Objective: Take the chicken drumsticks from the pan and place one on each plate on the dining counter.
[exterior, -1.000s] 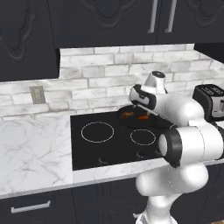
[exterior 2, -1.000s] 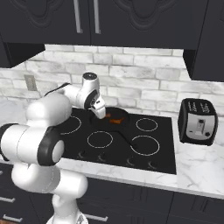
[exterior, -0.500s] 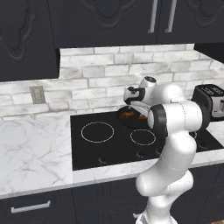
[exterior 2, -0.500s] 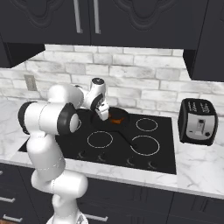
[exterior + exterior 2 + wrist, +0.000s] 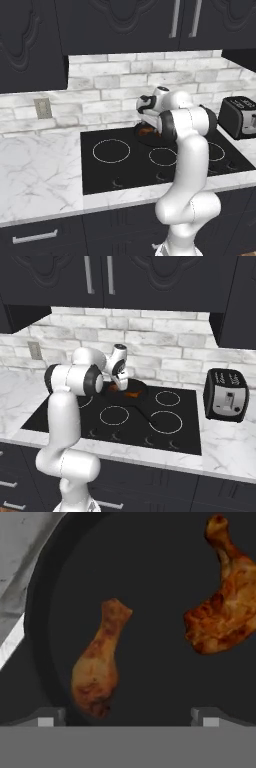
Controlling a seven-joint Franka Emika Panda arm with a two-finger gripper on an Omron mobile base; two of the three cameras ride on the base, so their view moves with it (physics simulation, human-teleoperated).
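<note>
Both drumsticks (image 5: pixel 98 662) lengthwise, bone ends up-frame.

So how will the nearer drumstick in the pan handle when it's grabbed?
The drumstick looks glossy, so it is probably slippery. Its thick end tapers to a thin bone end, so it may pivot if pinched off-centre. It lies flat in the pan, so rolling seems unlikely.

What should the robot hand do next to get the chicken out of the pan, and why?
Probably lower the open pincer a little onto the nearer drumstick. Both drumsticks lie loose in the pan, neither is held, and in the hand view this one sits closest to the fingertips, slightly off to one side, so a small sideways nudge while descending may help centre it.
</note>
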